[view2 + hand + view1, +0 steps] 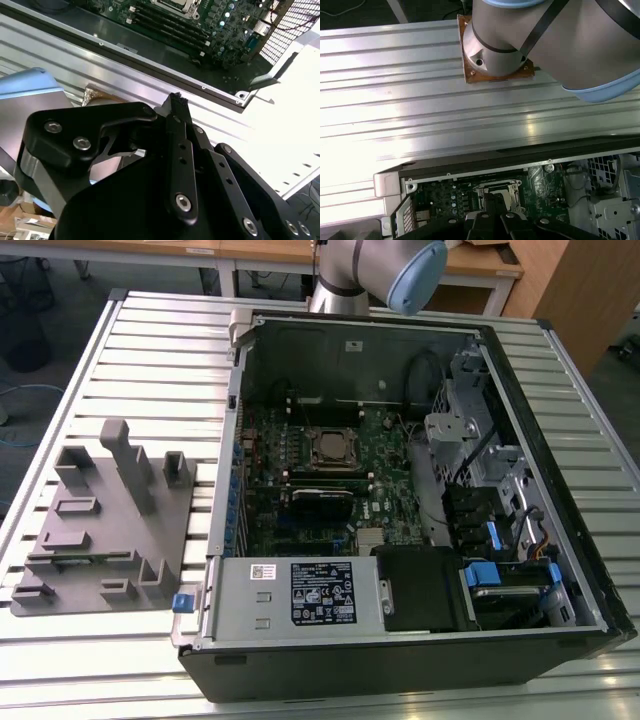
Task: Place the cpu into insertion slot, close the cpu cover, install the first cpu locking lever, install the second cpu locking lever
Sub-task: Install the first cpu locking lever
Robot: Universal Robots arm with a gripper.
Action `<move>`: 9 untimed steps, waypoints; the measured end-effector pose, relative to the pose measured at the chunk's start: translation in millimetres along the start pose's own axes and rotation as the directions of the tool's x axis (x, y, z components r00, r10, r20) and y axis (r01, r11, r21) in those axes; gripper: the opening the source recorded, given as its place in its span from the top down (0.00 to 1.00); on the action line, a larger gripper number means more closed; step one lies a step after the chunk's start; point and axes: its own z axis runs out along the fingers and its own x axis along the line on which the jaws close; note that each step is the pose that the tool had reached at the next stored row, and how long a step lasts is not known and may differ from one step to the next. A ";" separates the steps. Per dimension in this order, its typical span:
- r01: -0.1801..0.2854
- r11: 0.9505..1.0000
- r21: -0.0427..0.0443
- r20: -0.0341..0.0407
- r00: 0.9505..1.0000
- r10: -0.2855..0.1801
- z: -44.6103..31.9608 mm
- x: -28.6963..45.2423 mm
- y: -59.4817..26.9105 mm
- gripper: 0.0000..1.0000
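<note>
The cpu [335, 447] appears (dim light, so not certain) seated in its socket [316, 448] on the motherboard [385, 490], near the case's [400, 670] rear wall. The gripper [175, 100], pinched closed and empty, hangs high above, probably to survey the socket.

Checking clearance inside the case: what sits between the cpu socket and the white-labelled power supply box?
Exterior view: a black oblong card lies across the green motherboard between the cpu socket and the power supply box.

Open computer case [400, 672], grey fixture tray [112, 536], slatted metal table [100, 672], power-supply box [290, 596]
</note>
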 end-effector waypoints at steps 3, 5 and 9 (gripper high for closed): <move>0.000 1.000 0.000 0.000 1.000 0.000 -0.1 -0.2 -0.7 0.90; 0.000 1.000 0.001 0.000 1.000 0.000 -0.1 -0.4 -1.1 0.90; 0.000 1.000 0.001 0.000 1.000 0.000 -0.1 -0.6 -1.9 0.90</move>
